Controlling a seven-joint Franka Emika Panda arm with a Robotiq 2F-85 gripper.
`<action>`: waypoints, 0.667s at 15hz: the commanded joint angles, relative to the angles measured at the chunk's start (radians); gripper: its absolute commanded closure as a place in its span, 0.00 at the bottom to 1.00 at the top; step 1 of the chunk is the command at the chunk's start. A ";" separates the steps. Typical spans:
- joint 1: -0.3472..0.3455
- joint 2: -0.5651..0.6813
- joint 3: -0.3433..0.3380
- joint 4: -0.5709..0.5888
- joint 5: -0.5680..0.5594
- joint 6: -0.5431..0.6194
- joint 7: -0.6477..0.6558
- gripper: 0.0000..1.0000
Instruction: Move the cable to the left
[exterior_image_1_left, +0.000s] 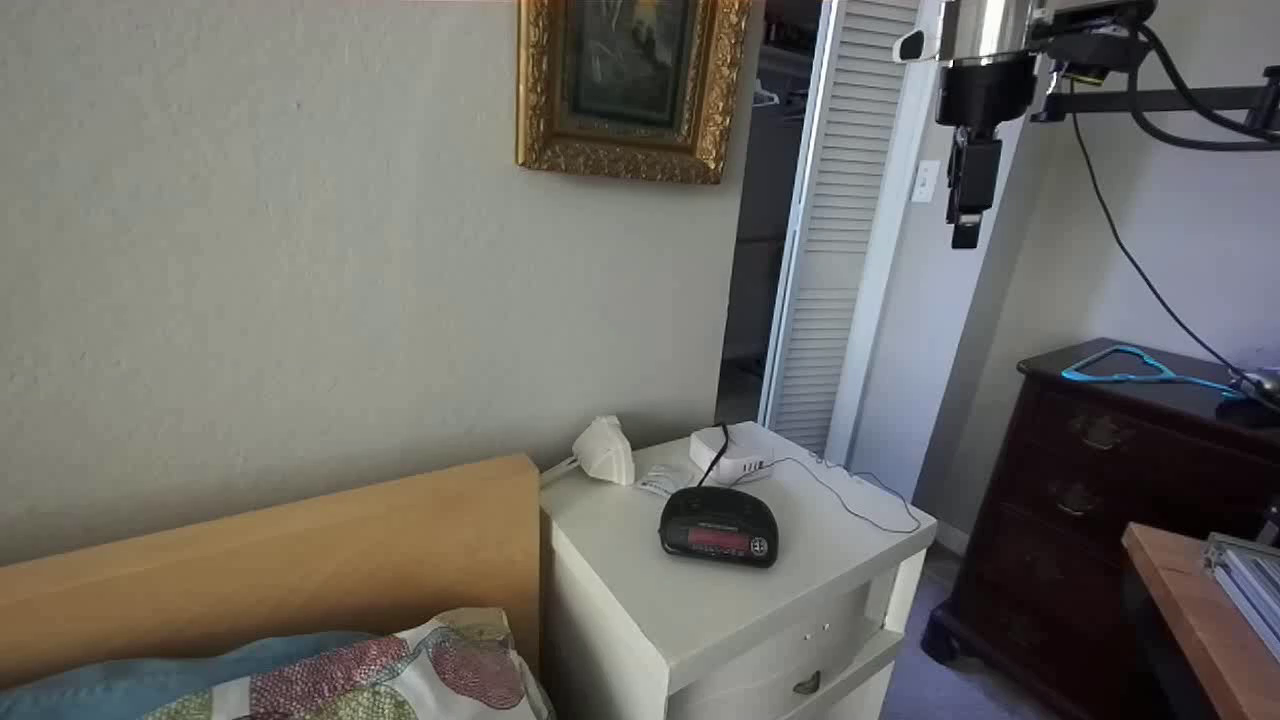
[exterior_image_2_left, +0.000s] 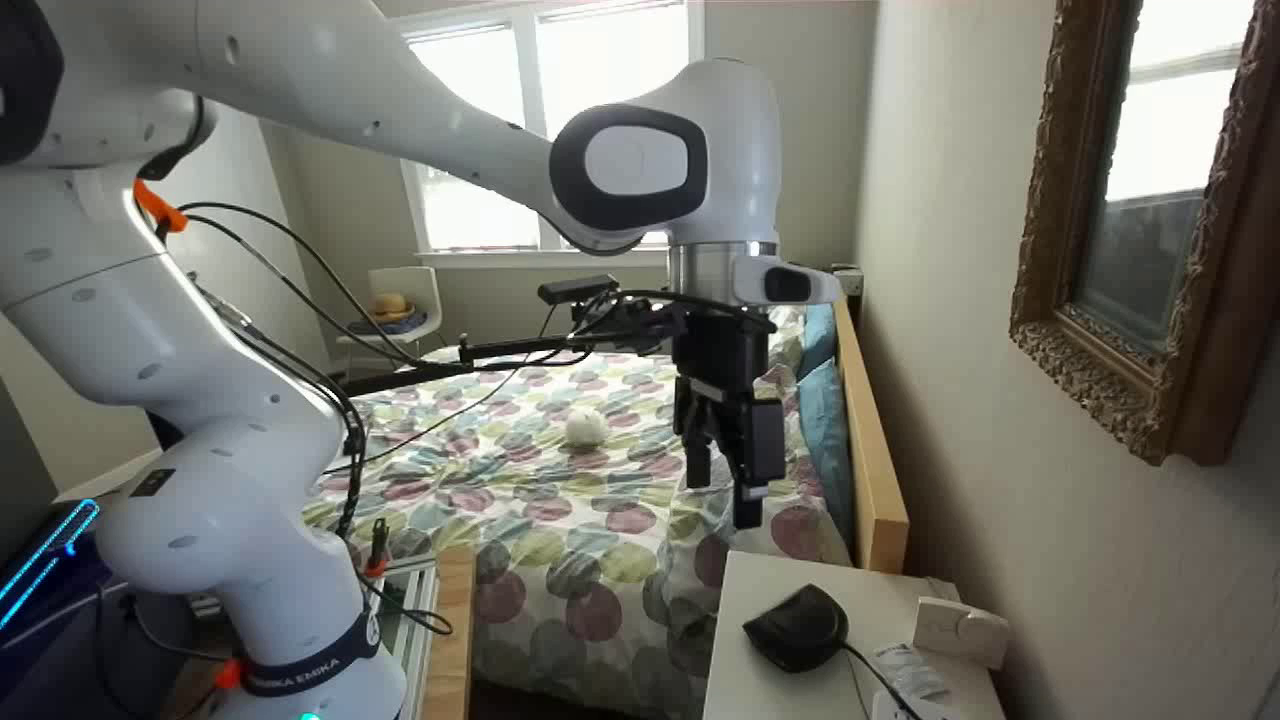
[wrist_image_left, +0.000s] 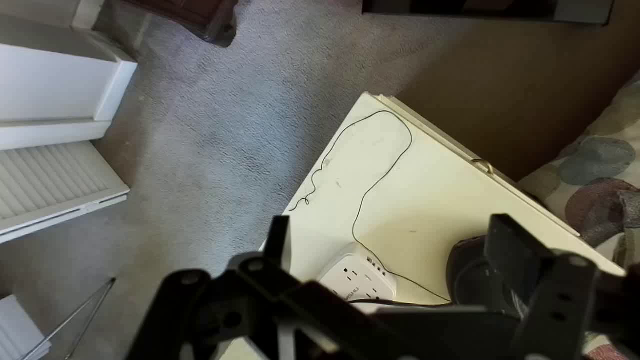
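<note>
None of the job looks done, by my reading: the thin dark cable (wrist_image_left: 411, 137) lies loose on top of the nightstand (wrist_image_left: 435, 200), and the claw (wrist_image_left: 391, 232) hangs higher, well apart from it, its fingers (wrist_image_left: 515, 252) spread wide with nothing held that I can see. I take that thin cable to be the one meant, though a thicker cord (exterior_image_2_left: 881, 678) also runs back from the clock (exterior_image_1_left: 718, 527). So everything seems left to do: come down, pinch the cable, shift it left, let go. Whose left is meant, I can't tell. The wrist view tells most about it: the cable runs from near the clock, past the power block (wrist_image_left: 361, 280), out toward a front corner, then doubles back along the side edge to a kinked, loose-looking end. In an exterior view that run is only a faint loop, but there I get the clock's face with its reddish display (exterior_image_1_left: 718, 541), which the wrist view does not show. How high the claw hangs is also plainer from outside. And in an exterior view much of the arm (exterior_image_2_left: 640, 165) stands in front of the bed (exterior_image_2_left: 560, 540), the clock has its back turned to me, and most of the thin cable's path is out of sight.
</note>
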 joint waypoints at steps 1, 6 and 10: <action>0.013 0.000 -0.011 0.002 -0.003 -0.003 0.003 0.00; 0.013 0.000 -0.011 0.002 -0.003 -0.003 0.003 0.00; 0.023 0.064 -0.021 0.022 0.051 0.029 0.018 0.00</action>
